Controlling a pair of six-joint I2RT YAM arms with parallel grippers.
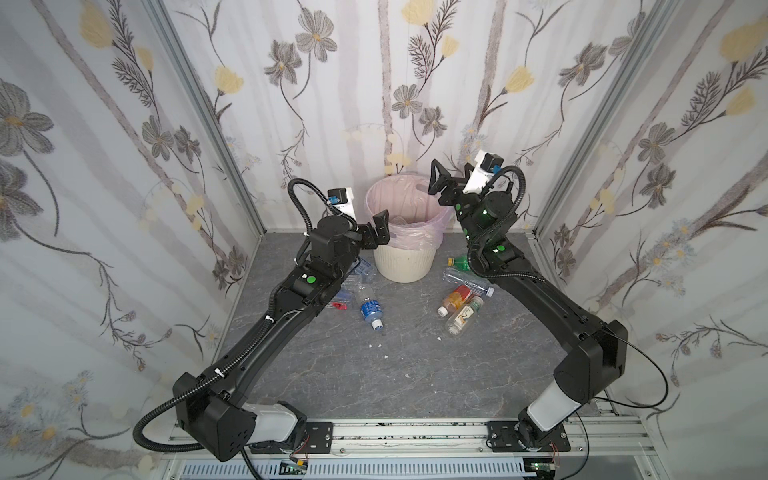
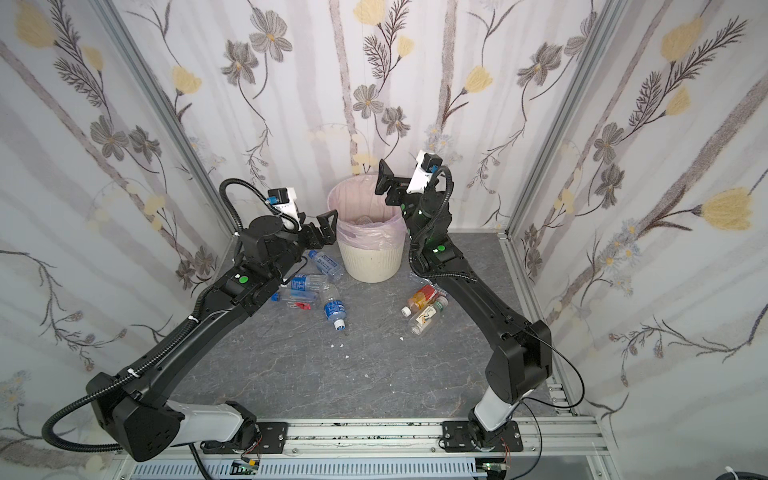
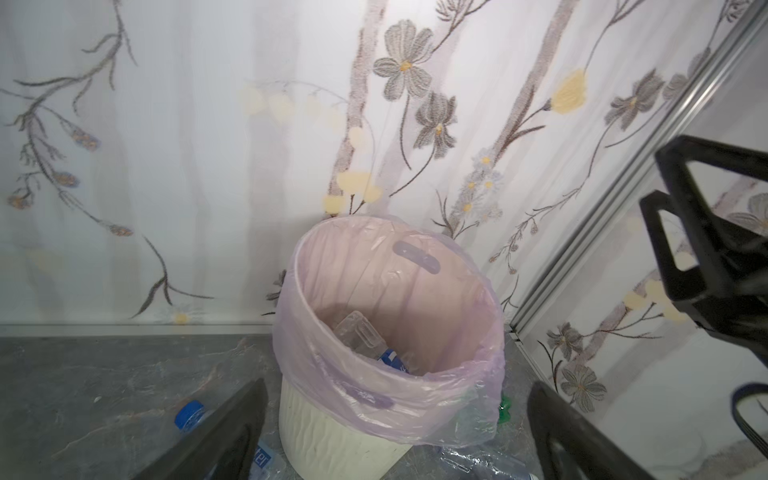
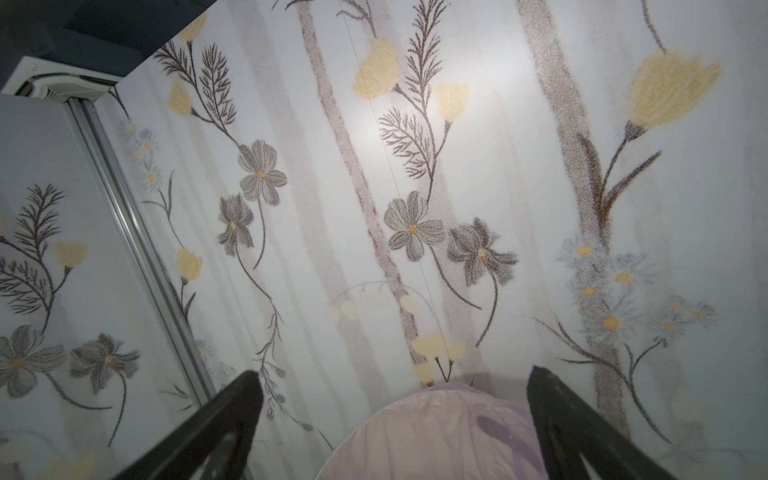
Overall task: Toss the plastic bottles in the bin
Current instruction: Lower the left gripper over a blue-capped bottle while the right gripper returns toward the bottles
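The bin, cream and ribbed with a pale pink bag, stands at the back middle of the grey floor. In the left wrist view it holds a clear bottle and a blue-labelled one. My left gripper is open and empty, just left of the bin's rim. My right gripper hangs open and empty over the rim's right side. On the floor lie a blue-labelled bottle, an orange bottle, a white-labelled bottle and a green one.
More clear bottles lie partly under my left forearm. White crumbs dot the floor's middle. Floral walls with aluminium corner posts close in three sides. A metal rail runs along the front.
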